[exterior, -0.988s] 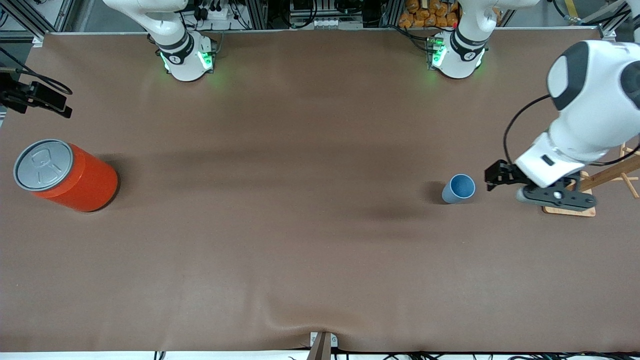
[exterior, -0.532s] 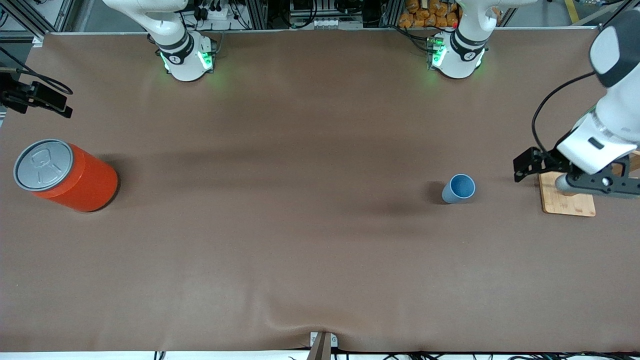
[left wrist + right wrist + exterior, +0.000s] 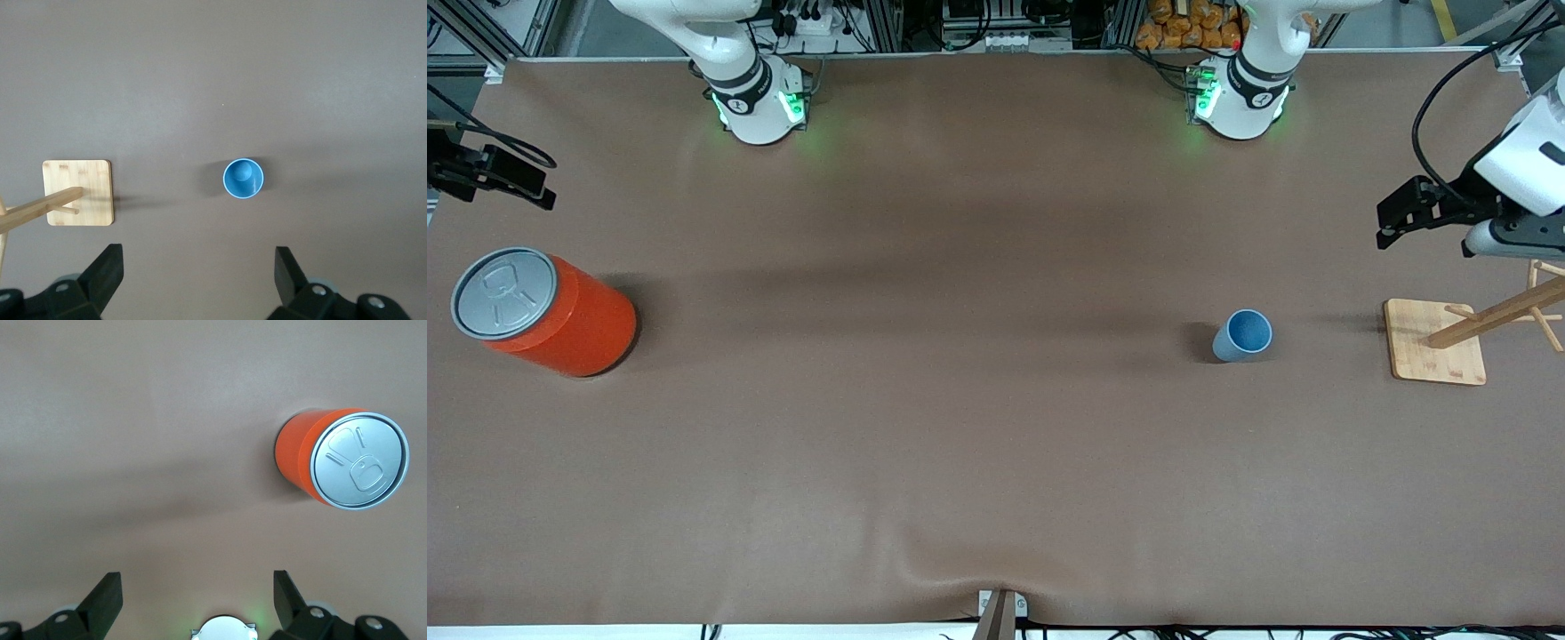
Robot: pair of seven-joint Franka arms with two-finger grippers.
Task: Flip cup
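Now the cup (image 3: 1242, 335) stood upright, mouth up, on the table (image 3: 960, 427), between the can (image 3: 543, 311) and the wooden stand (image 3: 1436, 353), near the stand. Left gripper (image 3: 197, 280) hung open over the table; right gripper (image 3: 193, 600) waited open, holding nothing

Lighting even and diffuse from overhead, moderately bright, no hard glare on the brown table (image 3: 960, 427). Shadows soft: the cup (image 3: 1242, 335) throws a short dark one toward the right arm's end of the table, the orange can (image 3: 547, 311) a faint one toward the left arm's end, and a broad dim band crosses mid-table. Mild sheen on the can's grey lid (image 3: 359, 461) in the right wrist view (no blowout). Green base LEDs (image 3: 783, 105) tint the table around them. Front view sharp. Both wrist views are softer, with the finger silhouettes (image 3: 107, 273) dark and slightly blurred at the frame edge.
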